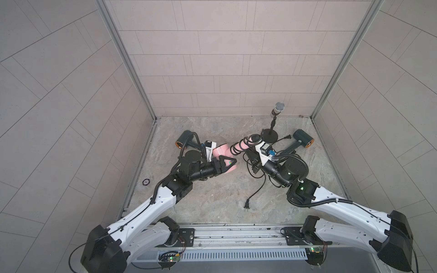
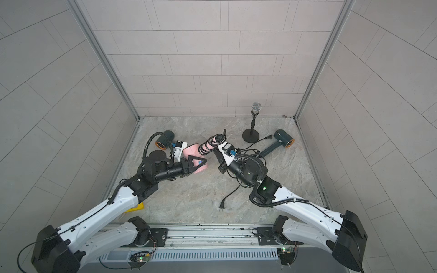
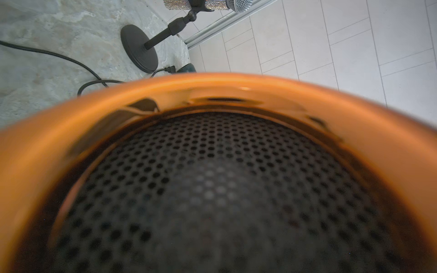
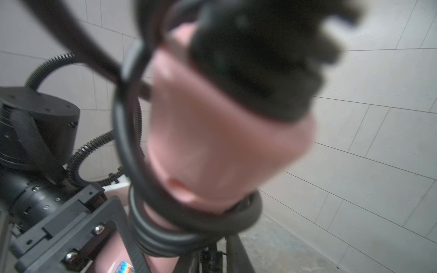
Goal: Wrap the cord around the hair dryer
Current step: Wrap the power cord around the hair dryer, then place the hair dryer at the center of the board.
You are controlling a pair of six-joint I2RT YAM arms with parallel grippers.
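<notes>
Pink hair dryer looks smooth plastic; its cord matt, perhaps rubber.

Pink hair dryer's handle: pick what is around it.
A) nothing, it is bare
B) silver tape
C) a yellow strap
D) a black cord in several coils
D: in both top views a black cord winds in several coils around the handle of the pink hair dryer.

Left arm reaches forward and inward, left gripper clamped on the pink hair dryer; right arm bends at the elbow, wrist turned inward, right gripper low, jaws narrow, grip not discernible.
</notes>
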